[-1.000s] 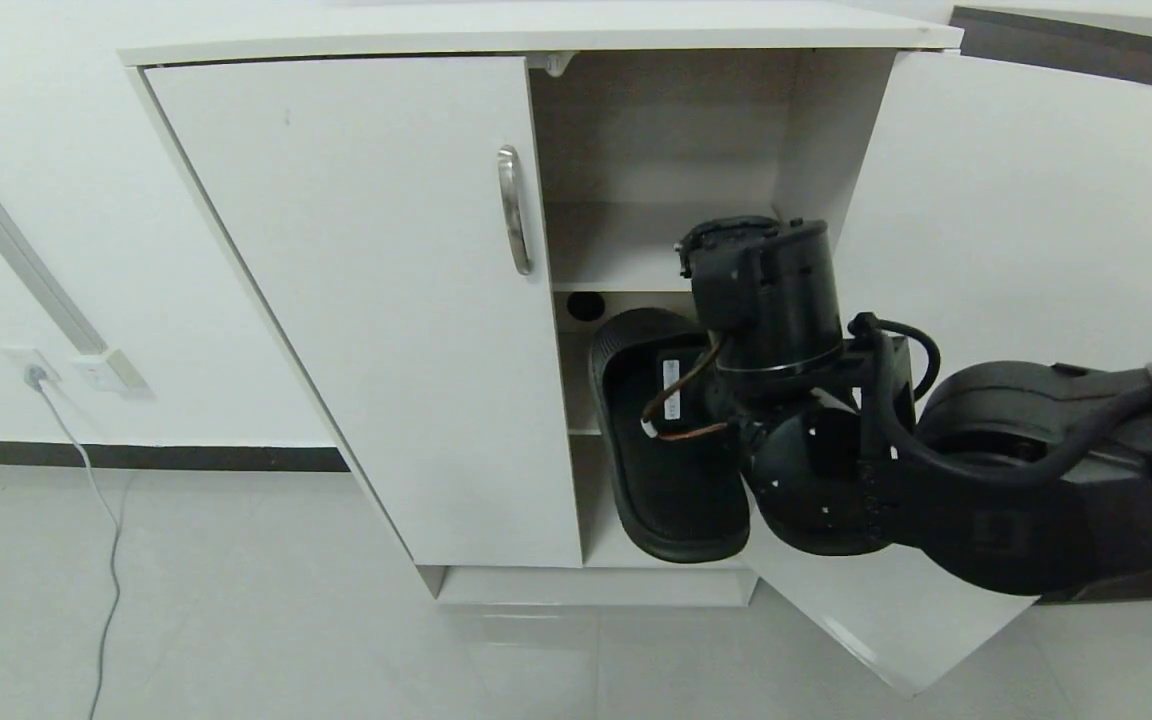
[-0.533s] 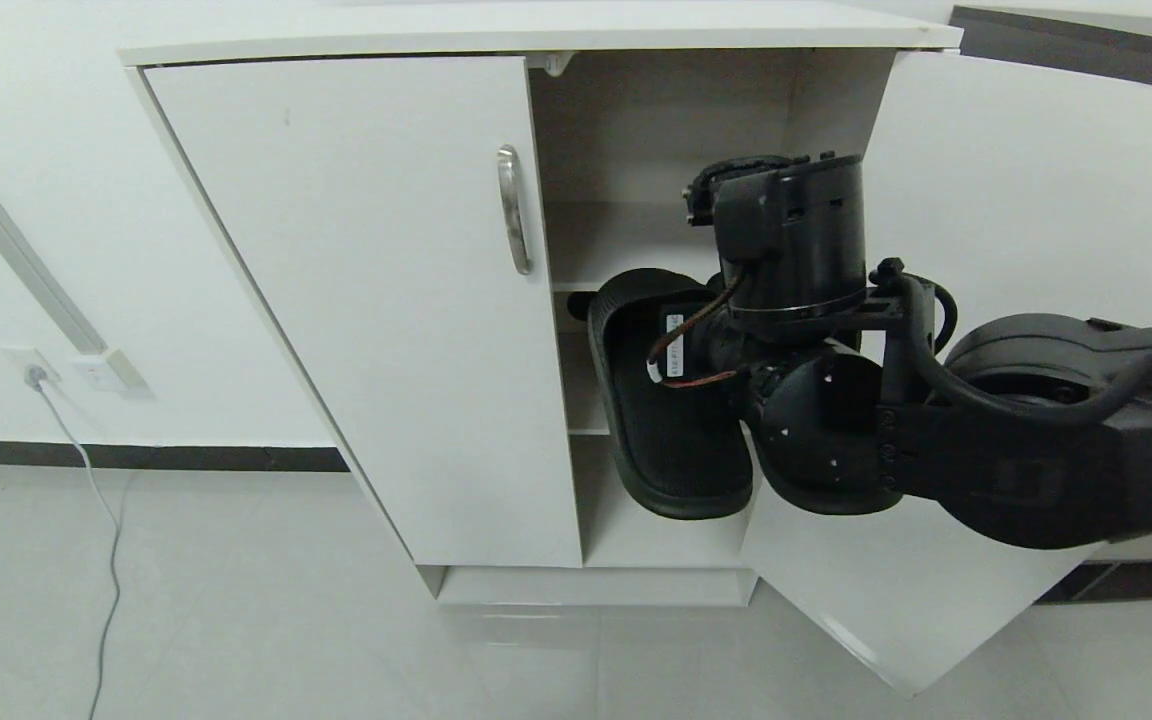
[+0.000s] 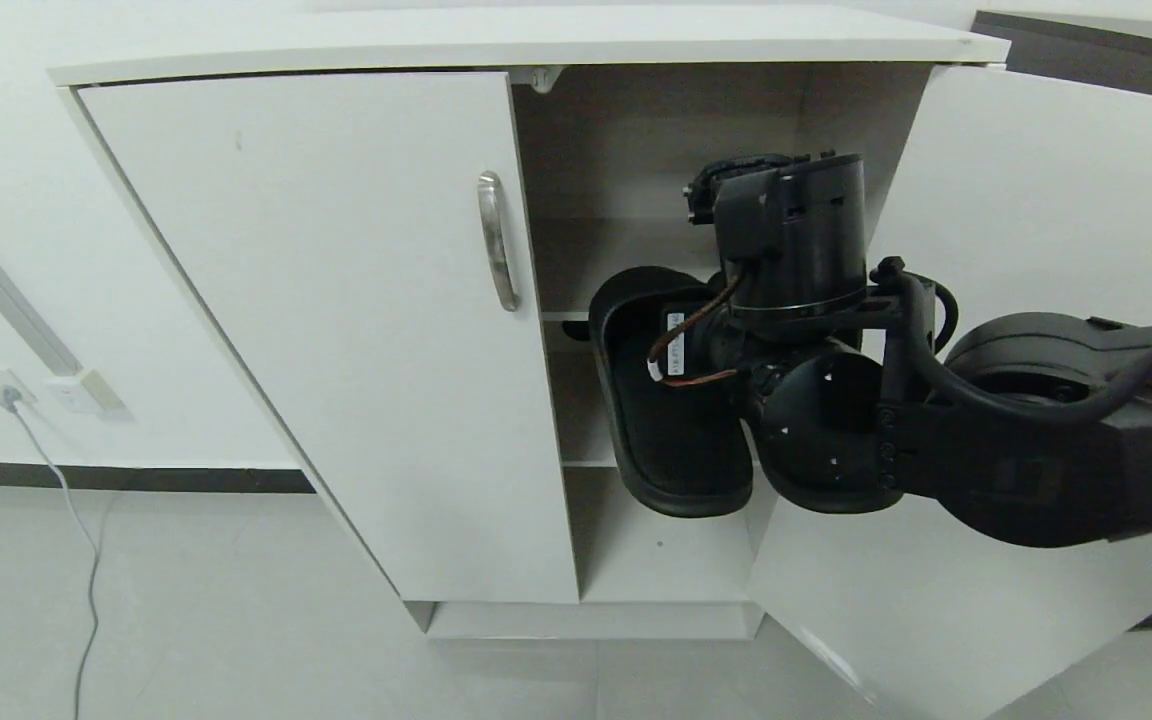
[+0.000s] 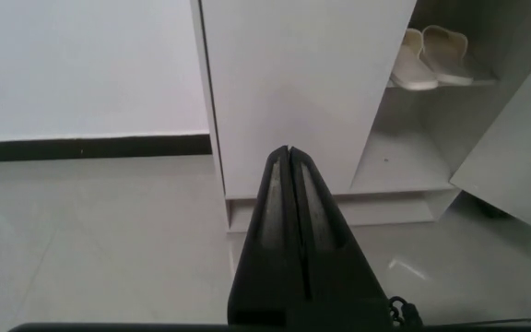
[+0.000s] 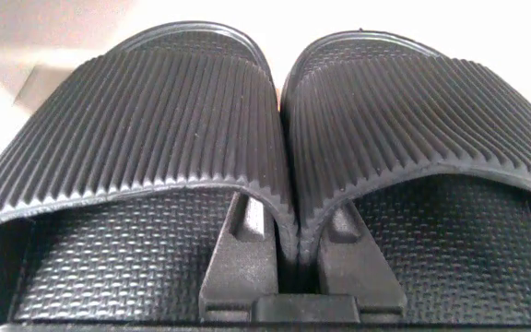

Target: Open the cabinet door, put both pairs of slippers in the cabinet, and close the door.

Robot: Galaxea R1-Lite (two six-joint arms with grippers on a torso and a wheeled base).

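The white cabinet (image 3: 536, 40) stands on a pale tiled floor (image 3: 186, 620) against a white wall. It has two doors: the left door (image 3: 336, 350) is closed and the right door (image 3: 1026, 200) is swung wide open. The right arm (image 3: 1036, 460) reaches across the open half, and its bulk covers most of the shelves behind it. One pair of black slippers (image 3: 671, 440) hangs in front of that opening, soles facing the head camera and toes pointing into the cabinet, clear of the bottom board (image 3: 666, 550). The right gripper (image 5: 295, 254) is clamped on them: its two fingers (image 5: 242, 249) sit under the ribbed straps and pinch the slippers' neighbouring side walls together. A second pair, pale slippers (image 4: 436, 55), lies side by side inside the cabinet on the shelf (image 4: 413, 88) just above the bottom board (the left wrist view catches them past the closed door's edge). The left gripper (image 4: 289, 161) hangs low over the floor in front of the cabinet, its fingers pressed together on nothing. One metal handle (image 3: 497, 240) is on the closed door. A wall socket (image 3: 6, 385) left of the cabinet has a grey cable (image 3: 76, 520) trailing down to the floor.
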